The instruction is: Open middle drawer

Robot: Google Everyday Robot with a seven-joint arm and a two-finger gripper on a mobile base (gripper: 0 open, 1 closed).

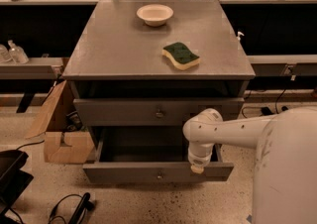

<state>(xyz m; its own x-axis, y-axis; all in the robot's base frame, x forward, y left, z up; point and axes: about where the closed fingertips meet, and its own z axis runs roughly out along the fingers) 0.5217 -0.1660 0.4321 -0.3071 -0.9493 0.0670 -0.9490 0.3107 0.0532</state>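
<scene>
The middle drawer (157,172) stands pulled out from the grey cabinet, its low front panel carrying a small round knob (159,174) and its deep grey box showing behind it. My gripper (196,168) hangs at the end of the white arm (233,131), pointing down at the upper edge of the drawer front, right of the knob. Above, another drawer (158,112) with its own knob sits flush in the cabinet.
On the cabinet top (114,44) lie a green and yellow sponge (181,55) and a white bowl (155,14). A cardboard box (62,136) stands left of the cabinet. Black cables (69,208) and a black object (11,178) lie on the floor at the lower left.
</scene>
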